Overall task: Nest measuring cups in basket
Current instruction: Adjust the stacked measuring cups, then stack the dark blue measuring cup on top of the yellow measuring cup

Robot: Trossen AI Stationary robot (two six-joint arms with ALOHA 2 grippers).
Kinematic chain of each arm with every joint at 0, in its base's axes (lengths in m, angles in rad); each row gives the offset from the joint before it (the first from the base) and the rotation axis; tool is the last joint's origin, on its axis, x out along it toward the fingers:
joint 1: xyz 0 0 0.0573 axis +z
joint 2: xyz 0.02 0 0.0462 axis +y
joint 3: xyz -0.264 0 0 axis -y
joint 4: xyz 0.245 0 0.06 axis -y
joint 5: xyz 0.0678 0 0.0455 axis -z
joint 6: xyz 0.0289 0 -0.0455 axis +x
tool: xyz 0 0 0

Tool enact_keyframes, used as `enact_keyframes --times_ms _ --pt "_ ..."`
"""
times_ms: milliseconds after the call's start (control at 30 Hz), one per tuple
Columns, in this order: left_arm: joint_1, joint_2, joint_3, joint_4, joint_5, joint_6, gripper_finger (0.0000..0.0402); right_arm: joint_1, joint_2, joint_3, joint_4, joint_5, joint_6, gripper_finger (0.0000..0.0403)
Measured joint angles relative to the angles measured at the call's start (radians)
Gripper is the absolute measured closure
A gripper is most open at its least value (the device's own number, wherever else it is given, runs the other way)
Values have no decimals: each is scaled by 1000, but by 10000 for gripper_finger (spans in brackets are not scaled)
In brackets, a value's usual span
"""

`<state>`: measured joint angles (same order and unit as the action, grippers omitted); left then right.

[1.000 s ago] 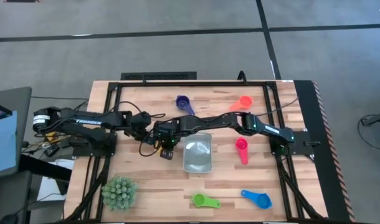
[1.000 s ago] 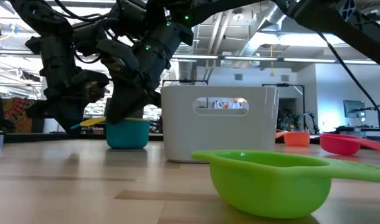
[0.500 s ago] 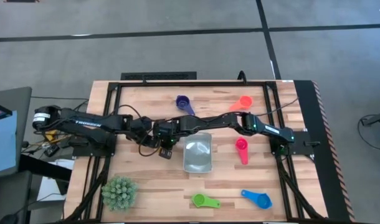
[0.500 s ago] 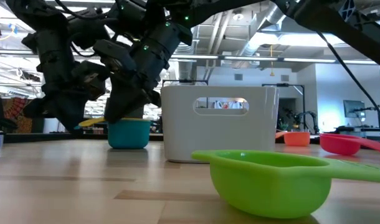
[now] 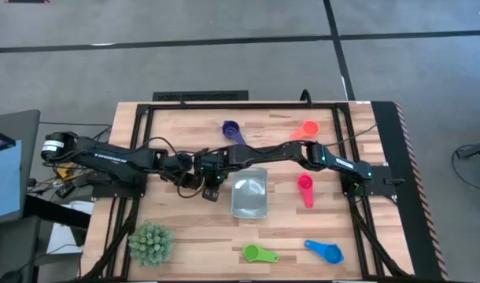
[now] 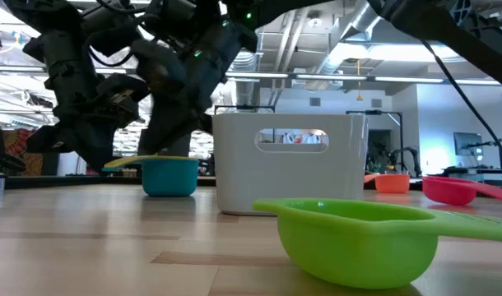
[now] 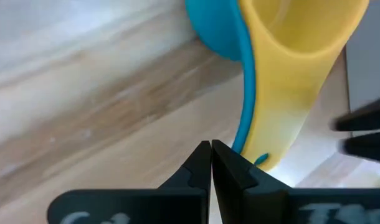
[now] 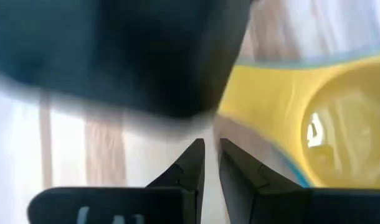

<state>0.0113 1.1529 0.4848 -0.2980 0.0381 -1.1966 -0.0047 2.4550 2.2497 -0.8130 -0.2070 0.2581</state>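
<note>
Measuring cups lie scattered on the bench: green (image 5: 260,253) and blue (image 5: 325,251) by the near edge, pink (image 5: 304,189) just right of the basket (image 5: 249,195) at centre. Left of the basket, the yellow cup (image 7: 289,74) sits nested in the teal cup (image 6: 169,175). Left gripper (image 7: 211,163) is shut, empty, at their handles; right gripper (image 8: 211,160), narrowly parted, holds nothing. Purple (image 5: 233,130) and orange (image 5: 304,129) lie toward the far edge.
</note>
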Motion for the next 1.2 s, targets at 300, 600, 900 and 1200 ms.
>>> enact_keyframes --times_ms 300,600,900,1200 --pt "56 -144 4 -41 -15 39 401 -13 -137 2 -107 -3 4 286" --pt "94 -368 7 -150 -104 73 401 -97 -240 2 -275 213 25 231" --pt "86 -515 5 -183 -257 75 401 -321 -201 0 -280 206 132 247" --pt "87 -492 4 -193 -334 77 388 -427 -89 1 -297 182 247 256"
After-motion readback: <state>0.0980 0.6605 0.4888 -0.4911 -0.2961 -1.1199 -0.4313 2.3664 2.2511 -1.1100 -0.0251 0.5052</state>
